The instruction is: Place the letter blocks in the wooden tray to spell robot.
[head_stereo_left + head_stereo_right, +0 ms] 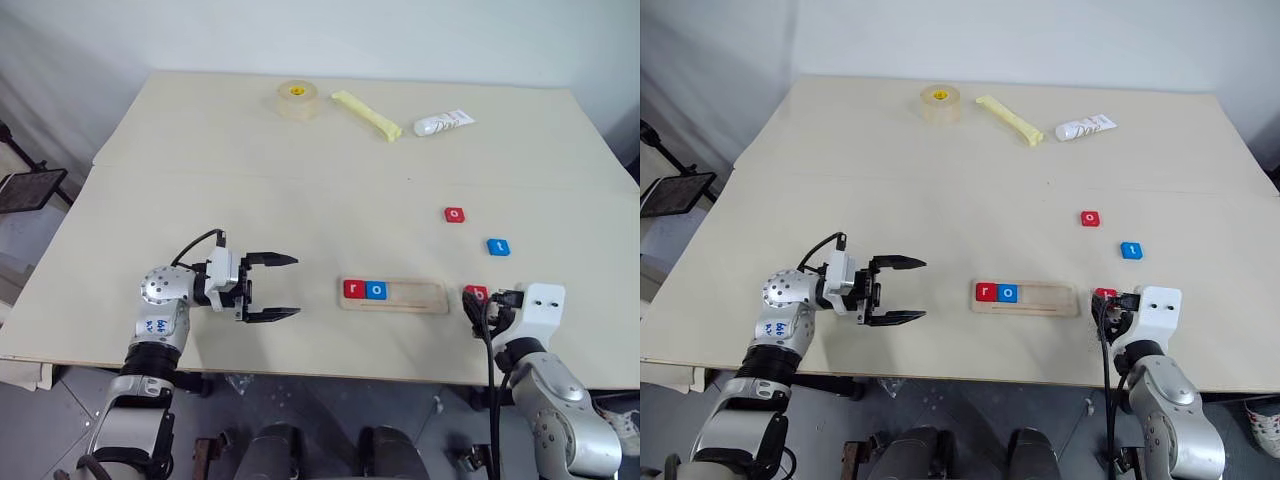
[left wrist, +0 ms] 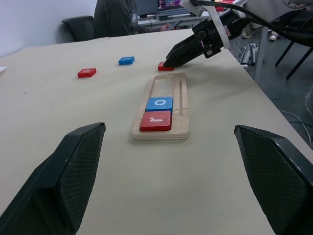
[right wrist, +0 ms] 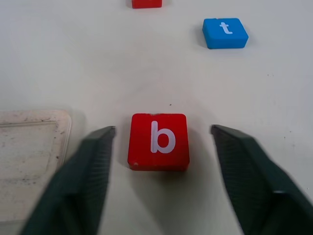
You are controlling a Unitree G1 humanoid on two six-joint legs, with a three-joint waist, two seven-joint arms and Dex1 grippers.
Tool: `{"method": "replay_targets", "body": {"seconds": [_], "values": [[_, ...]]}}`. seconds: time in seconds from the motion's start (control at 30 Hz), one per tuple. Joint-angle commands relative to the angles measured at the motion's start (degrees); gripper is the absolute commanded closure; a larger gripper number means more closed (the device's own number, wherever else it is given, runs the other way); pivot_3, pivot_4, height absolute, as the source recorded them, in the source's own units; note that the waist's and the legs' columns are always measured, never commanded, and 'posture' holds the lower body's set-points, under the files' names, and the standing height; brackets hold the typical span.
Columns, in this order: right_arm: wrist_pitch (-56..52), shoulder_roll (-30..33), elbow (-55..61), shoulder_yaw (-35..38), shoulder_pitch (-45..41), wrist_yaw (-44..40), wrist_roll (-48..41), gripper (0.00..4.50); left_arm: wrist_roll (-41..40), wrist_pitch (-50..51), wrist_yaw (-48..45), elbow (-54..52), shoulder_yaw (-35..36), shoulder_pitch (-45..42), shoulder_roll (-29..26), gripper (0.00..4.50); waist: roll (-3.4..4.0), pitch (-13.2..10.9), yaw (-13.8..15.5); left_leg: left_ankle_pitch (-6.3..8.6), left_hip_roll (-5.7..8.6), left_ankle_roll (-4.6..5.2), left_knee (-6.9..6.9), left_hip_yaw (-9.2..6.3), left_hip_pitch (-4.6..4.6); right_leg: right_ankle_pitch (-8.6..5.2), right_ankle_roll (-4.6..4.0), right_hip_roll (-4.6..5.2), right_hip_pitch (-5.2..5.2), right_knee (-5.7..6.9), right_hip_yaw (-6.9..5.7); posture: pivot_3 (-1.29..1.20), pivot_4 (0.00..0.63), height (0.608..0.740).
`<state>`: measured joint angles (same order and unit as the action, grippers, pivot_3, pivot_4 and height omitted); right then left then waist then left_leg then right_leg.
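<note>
The wooden tray (image 1: 420,297) lies near the table's front edge. A red "r" block (image 1: 353,289) and a blue "o" block (image 1: 376,290) sit side by side at its left end. A red "b" block (image 3: 158,141) lies flat on the table just right of the tray. My right gripper (image 3: 162,129) is open, one finger on each side of the "b" with a gap on both sides. Farther back lie a red "o" block (image 1: 454,214) and a blue "t" block (image 1: 498,246). My left gripper (image 1: 285,287) stands open and empty, left of the tray, pointing toward it.
At the table's far side are a tape roll (image 1: 298,99), a yellow stick-shaped packet (image 1: 366,115) and a white tube (image 1: 444,123). A seam crosses the table (image 1: 200,200) between them and the blocks. A person (image 2: 115,17) sits beyond the table's right side.
</note>
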<state>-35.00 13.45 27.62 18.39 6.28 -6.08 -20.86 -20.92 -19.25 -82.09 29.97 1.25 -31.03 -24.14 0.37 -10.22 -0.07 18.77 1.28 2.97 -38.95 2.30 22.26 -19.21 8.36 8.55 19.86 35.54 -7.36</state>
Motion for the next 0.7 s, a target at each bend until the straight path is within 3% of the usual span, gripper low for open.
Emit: {"method": "replay_targets", "body": {"seconds": [0.03, 0.13, 0.27, 0.5, 0.7], "values": [[1.8, 0.5, 2.4, 0.3, 1.6, -1.3, -0.3, 0.04, -1.4, -0.6, -0.3, -1.6, 0.7, 0.3, -0.1, 0.00, 0.00, 0.0, 0.1, 0.00, 0.00, 0.00, 0.00, 0.00, 0.00, 0.00, 0.00, 0.00, 0.00, 0.00, 0.00, 0.00, 0.150, 0.740], [0.9, 6.9, 5.4, 1.4, 3.2, -8.5, -2.2, 0.04, -1.6, -0.7, -0.3, -1.9, 0.9, 0.7, -0.4, 0.00, 0.02, 0.0, 0.1, 0.00, 0.02, 0.01, -0.01, -0.01, 0.01, 0.00, 0.00, 0.01, -0.01, -0.01, 0.02, 0.00, 0.150, 0.740], [0.8, 23.0, 4.0, 3.2, 5.1, -25.2, -5.2, 0.04, -2.0, -0.8, -1.3, -1.8, 0.9, 0.8, -0.7, 0.00, 0.04, 0.0, 0.1, 0.02, 0.02, 0.05, -0.02, 0.03, 0.00, 0.00, 0.00, 0.01, -0.08, -0.14, 0.06, 0.00, 0.150, 0.740], [7.2, 44.2, -11.5, 1.4, -1.9, -48.5, -4.2, 0.04, -2.7, -0.9, -4.4, -1.9, 0.3, 1.0, -1.0, 0.00, 0.02, 0.0, 0.2, 0.01, -0.01, 0.11, -0.03, 0.14, 0.01, 0.00, 0.00, 0.01, -0.29, -0.58, -0.06, 0.00, 0.150, 0.740], [18.2, 49.8, -30.5, -11.3, -16.8, -61.3, 3.7, 0.04, -2.7, -0.6, -3.2, -5.4, -0.1, 3.2, -0.4, 0.00, 0.00, 0.0, 0.0, 0.01, -0.07, 0.11, -0.05, 0.12, 0.01, 0.00, 0.00, 0.00, -0.30, -0.61, -0.14, 0.00, 0.150, 0.740]]}}
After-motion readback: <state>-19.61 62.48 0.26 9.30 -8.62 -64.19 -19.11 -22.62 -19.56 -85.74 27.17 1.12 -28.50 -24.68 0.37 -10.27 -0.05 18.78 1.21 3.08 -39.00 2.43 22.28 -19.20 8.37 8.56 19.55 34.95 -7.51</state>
